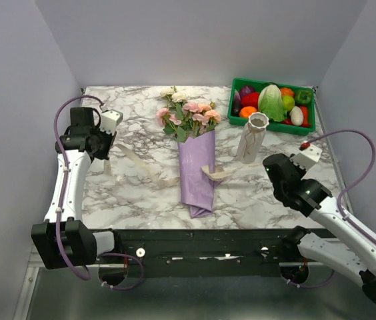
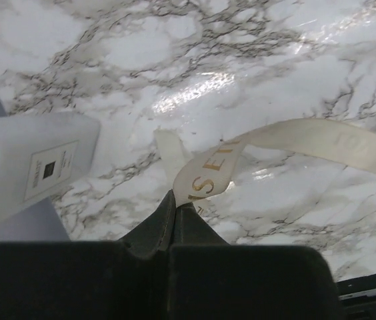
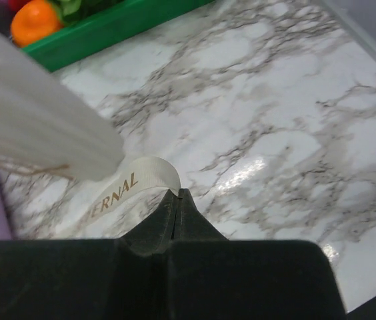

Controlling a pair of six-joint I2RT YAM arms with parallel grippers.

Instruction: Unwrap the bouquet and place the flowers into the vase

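Observation:
The bouquet (image 1: pixel 197 157) lies in the middle of the marble table, a lilac paper cone with pink and cream flowers (image 1: pixel 189 116) at its far end. Cream ribbon (image 1: pixel 147 169) trails left from it, and another ribbon length (image 1: pixel 219 175) runs right. My left gripper (image 2: pixel 177 196) is shut on the ribbon (image 2: pixel 308 137) end at the table's left (image 1: pixel 105 158). My right gripper (image 3: pixel 178 193) is shut on a loop of lettered ribbon (image 3: pixel 129 184) beside the off-white vase (image 3: pixel 35 127), which stands right of the bouquet (image 1: pixel 251 137). In the top view, the right gripper (image 1: pixel 269 165) sits just right of the vase's base.
A green crate (image 1: pixel 240 88) of plastic fruit and vegetables stands at the back right, behind the vase; its wall shows in the right wrist view (image 3: pixel 115 25). A white labelled box (image 2: pixel 31 163) is close on the left of the left gripper. Grey walls enclose the table.

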